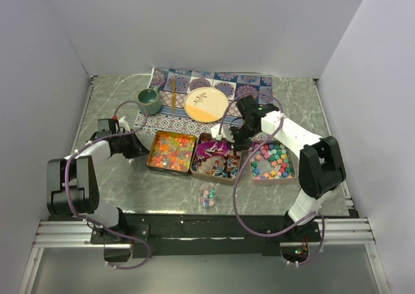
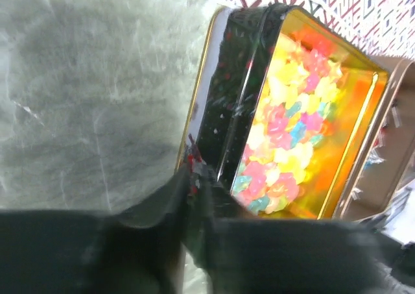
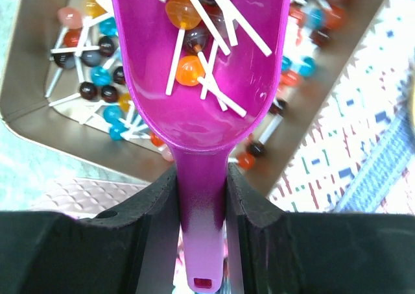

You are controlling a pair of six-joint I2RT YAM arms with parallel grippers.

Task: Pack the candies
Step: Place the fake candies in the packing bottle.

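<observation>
Left of the middle tin (image 3: pixel 32 106) and touching it stands the gummy tin (image 2: pixel 237 73), full of orange-yellow-red gummies (image 1: pixel 172 152). The left pincer (image 1: pixel 137 148) sits at that tin's outer wall, fingers narrow and outside the tin, though the wrist view is blurred. The middle tin holds stick candies (image 3: pixel 97 73). Above them hangs the purple scoop (image 3: pixel 194 112), hiding part of the tin, its bowl loaded with several more. The right pincer (image 3: pixel 201 203) is clamped on the scoop's handle. In front of the middle tin a small cup (image 1: pixel 207 196) with a few sweets stands on the tabletop (image 1: pixel 110 112). Right of it lies the right tin (image 1: pixel 272 182) of pastel star pieces (image 1: pixel 272 161), and a purple cable (image 1: pixel 237 177) loops across between the two. Behind it are a mug (image 1: pixel 149 99) and a plate (image 1: pixel 206 104).
</observation>
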